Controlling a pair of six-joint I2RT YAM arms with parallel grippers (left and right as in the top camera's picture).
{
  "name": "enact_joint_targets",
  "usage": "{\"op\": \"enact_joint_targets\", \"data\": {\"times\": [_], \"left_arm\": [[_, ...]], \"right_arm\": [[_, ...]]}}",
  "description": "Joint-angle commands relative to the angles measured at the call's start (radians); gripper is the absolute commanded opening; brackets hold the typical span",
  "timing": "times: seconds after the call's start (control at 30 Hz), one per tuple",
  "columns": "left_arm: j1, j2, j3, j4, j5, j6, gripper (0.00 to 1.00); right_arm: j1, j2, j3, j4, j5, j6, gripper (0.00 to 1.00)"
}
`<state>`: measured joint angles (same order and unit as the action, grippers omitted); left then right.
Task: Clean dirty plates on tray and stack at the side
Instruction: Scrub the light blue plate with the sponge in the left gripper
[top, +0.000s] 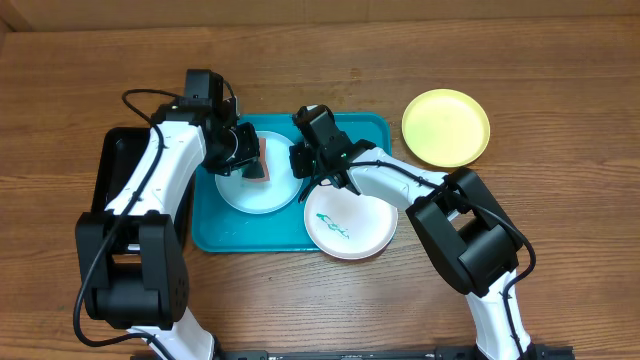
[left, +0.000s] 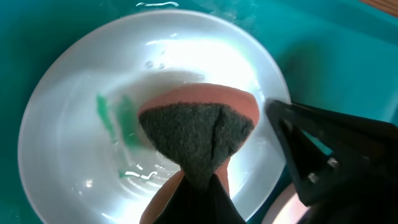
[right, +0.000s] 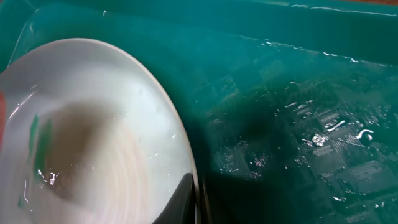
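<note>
Glistening pale plate (left: 186, 56) bears green smears (left: 115, 121)

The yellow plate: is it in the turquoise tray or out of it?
Out. The yellow plate lies flat on the wooden table, beside the far corner of the tray, outside its rim.

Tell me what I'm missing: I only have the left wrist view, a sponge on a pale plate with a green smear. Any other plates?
Observer: Yes, a white plate with a green smear overhangs the turquoise tray's near right corner.
Reviewer: Any outside the tray?
Observer: A yellow-green plate lies on the table past the tray's far right corner, no smear visible.
Reviewer: And the black shape at my plate's rim?
Observer: The right end effector, shut on the pale plate's rim.
</note>
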<state>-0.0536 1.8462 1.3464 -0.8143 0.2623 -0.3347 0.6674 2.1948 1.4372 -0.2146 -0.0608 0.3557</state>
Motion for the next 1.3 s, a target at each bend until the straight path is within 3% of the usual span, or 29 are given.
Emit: {"op": "enact_joint_targets", "data": {"times": [0.0, 0.2, 0.53, 0.77, 0.9, 1.13, 1.27], "left_arm": [[-0.014, 0.009, -0.004, 0.017, -0.038, -0.040, 0.05], [-0.014, 0.066, -0.004, 0.061, -0.033, -0.100, 0.04], [-0.018, 0.163, -0.004, 0.082, -0.015, -0.072, 0.04], [-0.017, 0.163, 0.003, 0.021, -0.394, -0.032, 0.04], [-0.017, 0.160, 0.042, -0.048, -0.509, -0.032, 0.04], [-0.019, 0.160, 0.126, -0.085, -0.477, -0.043, 0.04], [-0.021, 0.162, 0.126, -0.030, -0.274, -0.055, 0.04]], "right_arm": [[-0.007, -0.001, -0.015, -0.030, 0.086, 0.024, 0.04], [-0.007, -0.003, -0.015, -0.023, 0.087, 0.023, 0.04], [-0.008, -0.003, -0.015, -0.022, 0.087, 0.023, 0.04], [-0.008, -0.003, -0.015, -0.032, 0.089, 0.007, 0.04], [-0.008, -0.003, -0.015, -0.034, 0.091, 0.007, 0.04], [-0.008, -0.003, -0.015, -0.034, 0.094, 0.008, 0.04], [-0.008, -0.003, -0.015, -0.033, 0.094, 0.008, 0.04]]}}
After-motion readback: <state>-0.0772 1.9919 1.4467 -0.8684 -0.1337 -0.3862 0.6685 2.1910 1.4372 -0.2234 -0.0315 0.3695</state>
